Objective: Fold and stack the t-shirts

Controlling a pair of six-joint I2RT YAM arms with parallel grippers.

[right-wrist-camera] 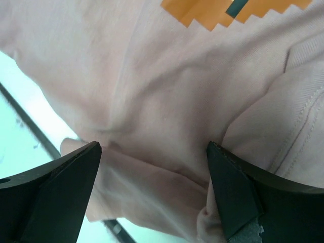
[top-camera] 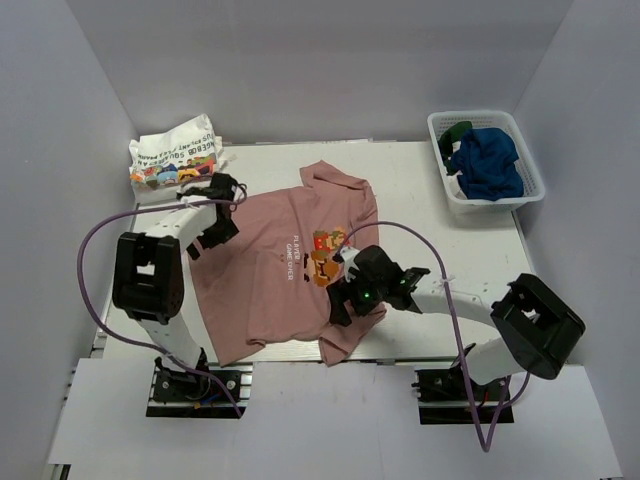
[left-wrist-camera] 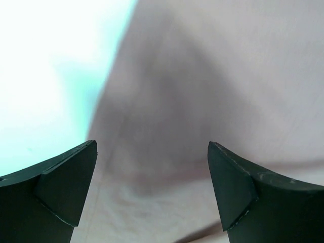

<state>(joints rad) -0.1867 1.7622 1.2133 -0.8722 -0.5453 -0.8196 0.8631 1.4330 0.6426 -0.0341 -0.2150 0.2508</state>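
A dusty pink t-shirt (top-camera: 270,270) with a pixel game-character print (top-camera: 325,255) lies spread on the white table, partly folded at its near right corner. My left gripper (top-camera: 215,225) is open just above the shirt's far left edge; pink cloth (left-wrist-camera: 202,76) fills most of its wrist view. My right gripper (top-camera: 350,300) is open over the shirt's bunched near right corner (right-wrist-camera: 167,187), with the orange print (right-wrist-camera: 223,12) above. A folded white t-shirt with colourful print (top-camera: 175,155) lies at the far left. A navy blue t-shirt (top-camera: 490,165) and a dark green one (top-camera: 458,132) lie in the basket.
A white plastic mesh basket (top-camera: 530,190) stands at the far right corner. Grey walls enclose the table on three sides. Purple cables loop from both arms. The table's near edge (right-wrist-camera: 30,121) shows beside the shirt corner.
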